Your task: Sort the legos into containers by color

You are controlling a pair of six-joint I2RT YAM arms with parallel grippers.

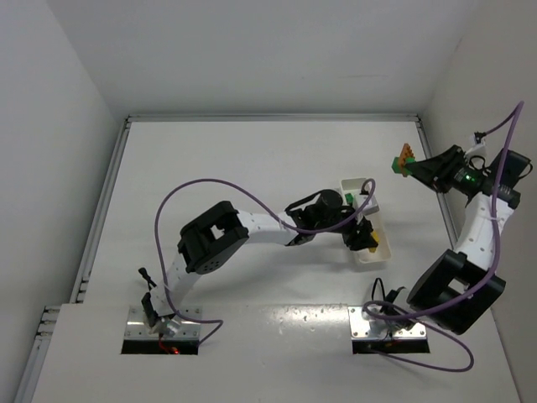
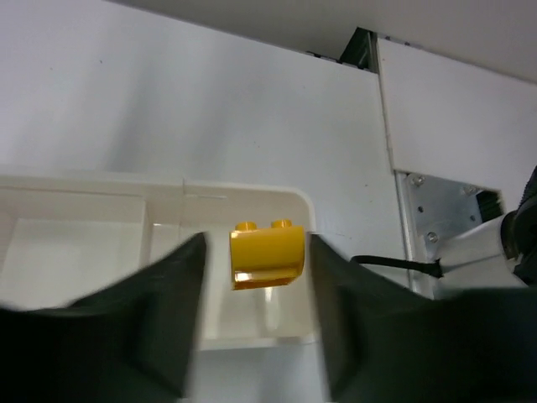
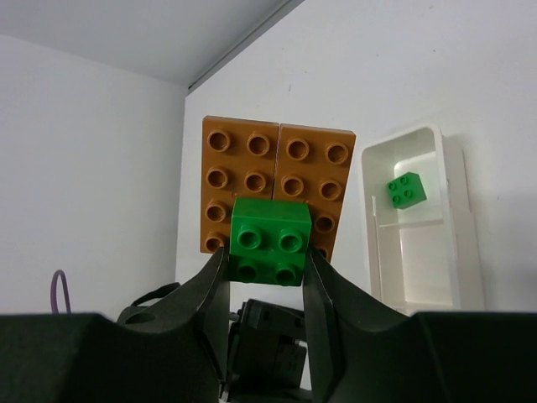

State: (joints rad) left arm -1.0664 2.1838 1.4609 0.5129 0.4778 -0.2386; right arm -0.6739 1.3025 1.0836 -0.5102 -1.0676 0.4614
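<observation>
Trouble: the yellow brick (image 2: pixel 268 256), loose between the half-open jaws of the left gripper (image 2: pixel 255 252) over the end box of the tray (image 2: pixel 101 186), could hit the rim and hop out. The right gripper (image 3: pixel 266 260) pinches a green-and-brown block (image 3: pixel 270 239) tight, away from the tray

Filmed far off, top-down from above & behind rig w/ ext cam, and close-up, facing fwd, from L & R wrists, all 3 sharing white tray (image 1: pixel 384 245) (image 2: pixel 252 189) (image 3: pixel 450 210).
</observation>
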